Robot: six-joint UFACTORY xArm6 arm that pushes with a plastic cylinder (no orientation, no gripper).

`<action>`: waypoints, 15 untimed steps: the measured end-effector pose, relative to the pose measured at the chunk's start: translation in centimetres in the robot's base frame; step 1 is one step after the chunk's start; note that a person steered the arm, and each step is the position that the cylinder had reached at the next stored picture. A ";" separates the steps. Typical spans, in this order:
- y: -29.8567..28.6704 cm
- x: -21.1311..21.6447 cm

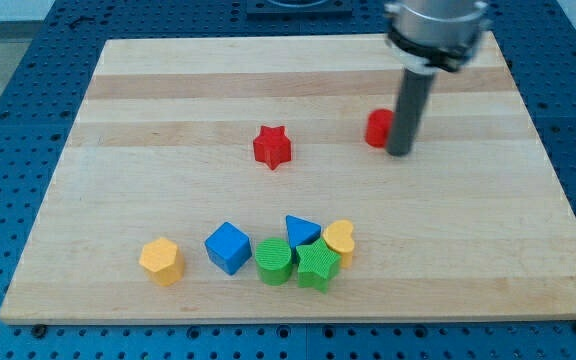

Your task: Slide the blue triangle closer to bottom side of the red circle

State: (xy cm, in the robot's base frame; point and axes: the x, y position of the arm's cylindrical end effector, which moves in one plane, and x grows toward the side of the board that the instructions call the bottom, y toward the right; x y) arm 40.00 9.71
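Approach matters: with no claw on this rig, my tip point(400, 152) sits seemingly touching the red circle point(377, 128), so I'd circle below the blue triangle point(301, 229), wedged among green and yellow blocks, and push upward.

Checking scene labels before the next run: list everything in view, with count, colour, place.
red circle: 1, red, upper right of the board, partly hidden behind the rod
red star: 1, red, near the board's middle, to the view's left of the red circle
blue triangle: 1, blue, top of the cluster near the view's bottom
yellow heart: 1, yellow, right end of cluster
green star: 1, green, below the triangle
green cylinder: 1, green, left of the green star
blue cube: 1, blue, left of the cylinder
yellow hexagon: 1, yellow, leftmost, apart
wooden board: 1, light wood
my tip: 1, dark rod, at the red circle's right edge, far from the blue triangle
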 end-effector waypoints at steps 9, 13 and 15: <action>-12.8 19.5; -7.7 12.9; -7.6 8.4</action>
State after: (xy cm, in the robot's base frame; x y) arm 48.39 2.10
